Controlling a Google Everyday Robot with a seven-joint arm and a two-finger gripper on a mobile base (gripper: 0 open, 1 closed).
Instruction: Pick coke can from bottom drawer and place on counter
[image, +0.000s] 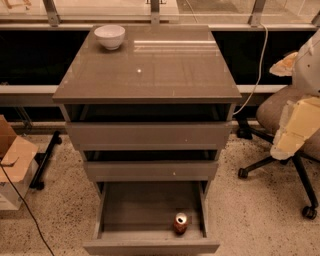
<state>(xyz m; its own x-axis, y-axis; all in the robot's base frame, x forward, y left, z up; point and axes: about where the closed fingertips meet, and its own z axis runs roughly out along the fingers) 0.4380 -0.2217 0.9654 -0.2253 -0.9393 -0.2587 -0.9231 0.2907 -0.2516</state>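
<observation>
The coke can (180, 223) is a small red can with a silver top. It stands upright in the front right part of the open bottom drawer (150, 210). The two drawers above are pushed in further. The counter (150, 70) is the glossy grey-brown top of the cabinet. My arm hangs at the right edge of the view, and its pale gripper end (295, 131) is level with the upper drawers. It is well to the right of the cabinet and far from the can, and holds nothing that I can see.
A white bowl (110, 36) sits at the counter's back left corner. An office chair (282, 150) stands to the right of the cabinet, behind my arm. A cardboard box (12, 165) and a cable lie on the floor at the left.
</observation>
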